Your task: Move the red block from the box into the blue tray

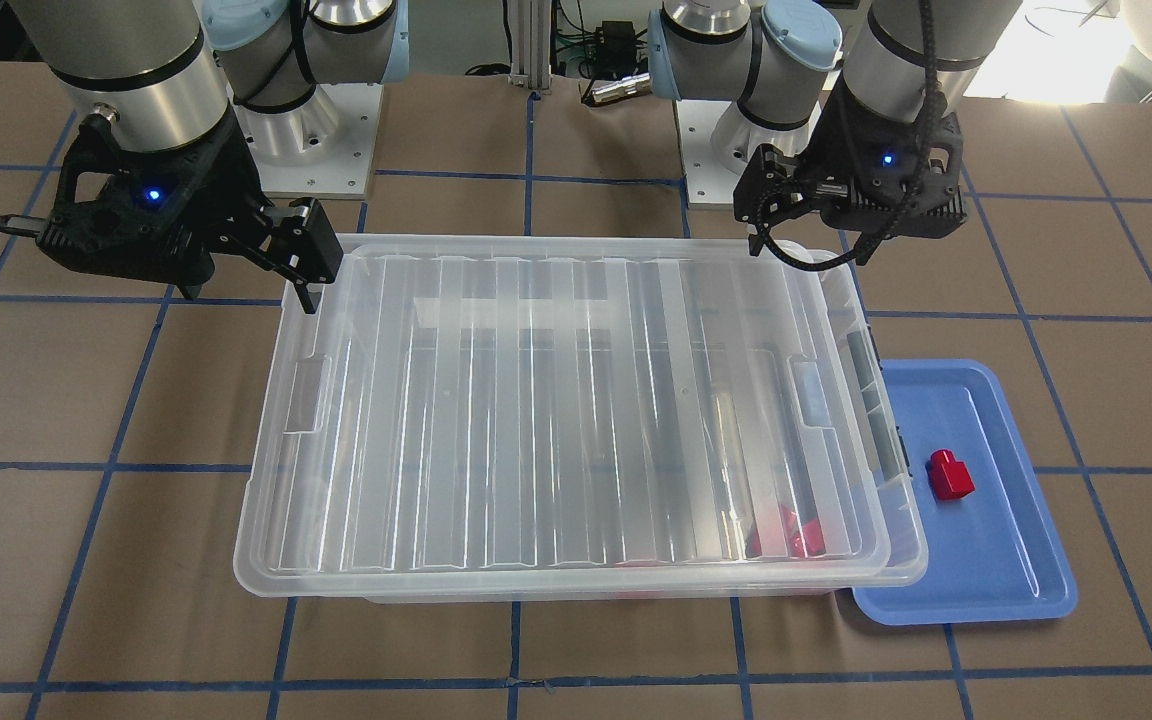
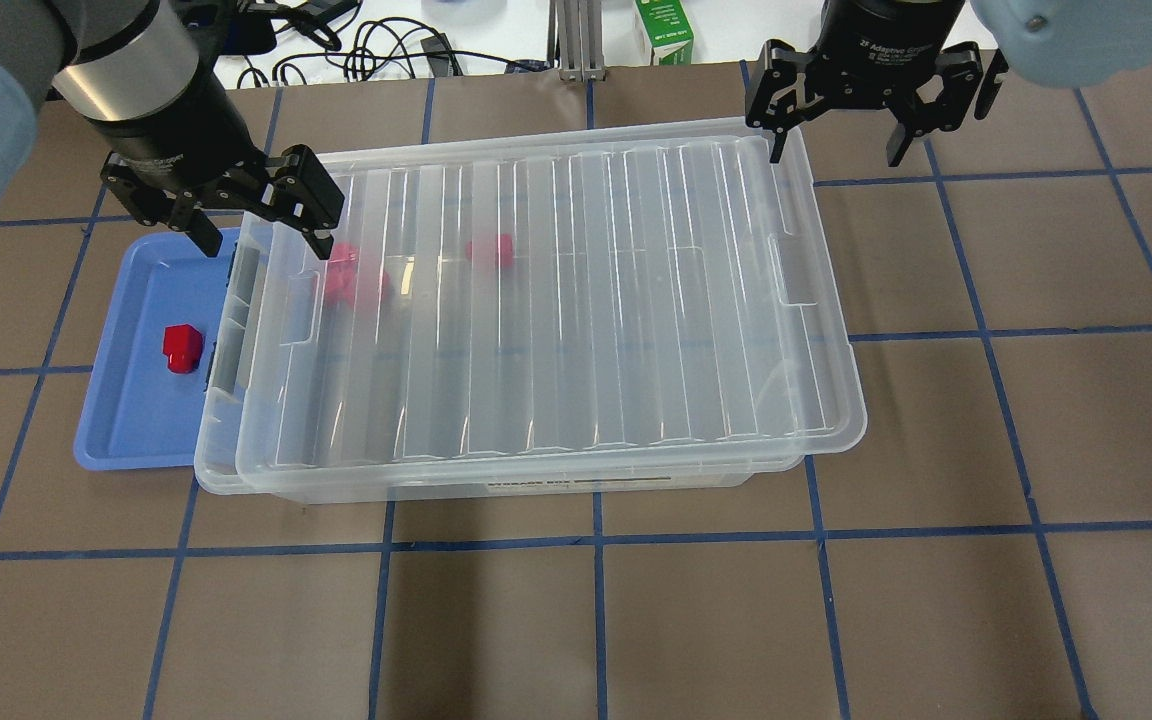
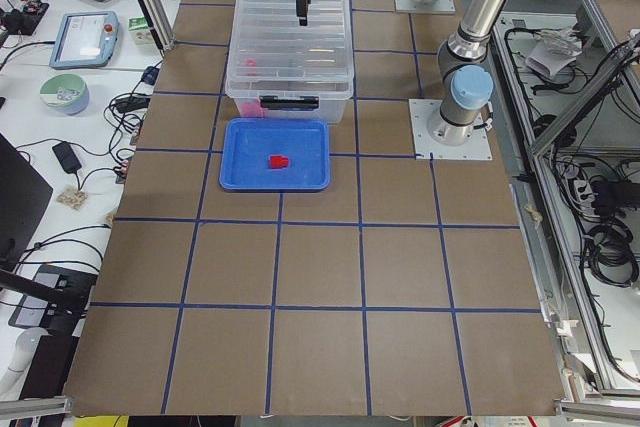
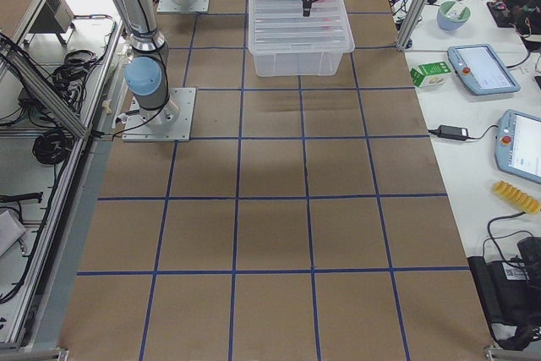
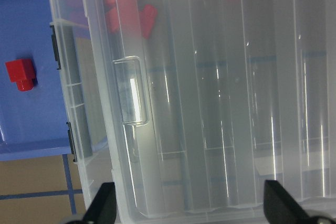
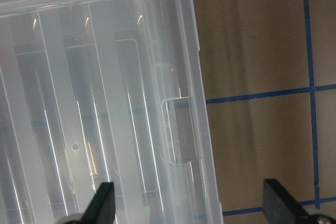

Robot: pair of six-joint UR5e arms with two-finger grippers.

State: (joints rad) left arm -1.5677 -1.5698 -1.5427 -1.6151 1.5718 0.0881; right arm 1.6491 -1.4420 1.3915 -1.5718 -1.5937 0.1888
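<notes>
The clear box (image 2: 556, 300) stands mid-table with its ribbed lid (image 1: 556, 400) lying on it, slightly skewed. Several red blocks (image 2: 356, 280) show blurred through the lid near the tray end, and also in the left wrist view (image 5: 126, 9). The blue tray (image 2: 136, 430) lies against the box's end and holds one red block (image 2: 181, 347), which also shows in the front view (image 1: 950, 474). My left gripper (image 2: 261, 215) is open and empty above the box's far corner by the tray. My right gripper (image 2: 836, 125) is open and empty above the opposite far corner.
The table is brown with a grid of blue tape lines (image 2: 596, 540). Cables and a green carton (image 2: 664, 30) lie beyond the far edge. Both arm bases (image 1: 306, 130) stand behind the box. Side benches hold tablets and cables (image 3: 90, 37).
</notes>
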